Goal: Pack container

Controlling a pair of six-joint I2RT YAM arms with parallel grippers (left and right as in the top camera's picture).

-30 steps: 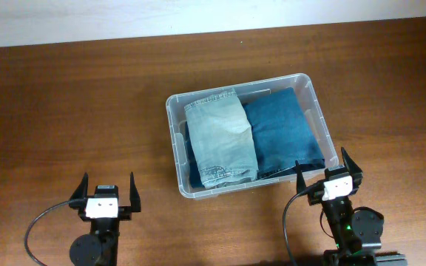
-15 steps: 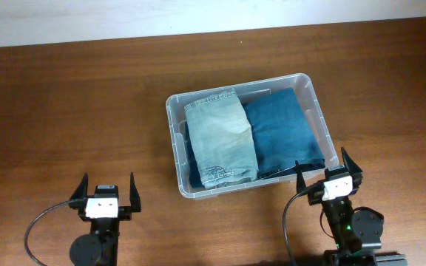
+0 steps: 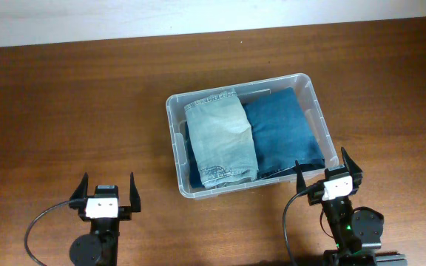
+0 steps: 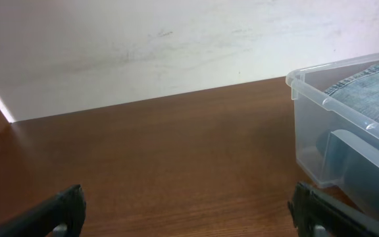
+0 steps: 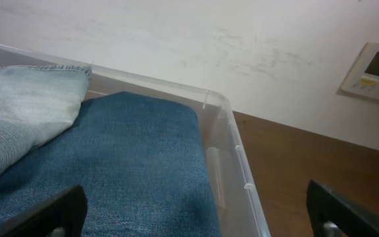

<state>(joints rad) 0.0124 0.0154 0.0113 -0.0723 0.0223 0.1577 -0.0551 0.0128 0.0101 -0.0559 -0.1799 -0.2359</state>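
Observation:
The clear plastic container (image 3: 174,133) stands right of the table's middle. It holds folded light-blue jeans (image 3: 220,140) on the left and folded dark-blue jeans (image 3: 281,133) on the right. My left gripper (image 3: 103,185) is open and empty near the front edge, left of the container (image 4: 308,118). My right gripper (image 3: 324,168) is open and empty at the container's front right corner. The right wrist view looks over the rim (image 5: 232,155) onto the dark jeans (image 5: 130,164) and light jeans (image 5: 25,105). The container's floor label is hidden under the clothes.
A white wall (image 4: 143,46) runs along the table's far edge. A white wall panel (image 5: 372,71) shows in the right wrist view. Bare brown tabletop (image 3: 72,111) lies left of the container.

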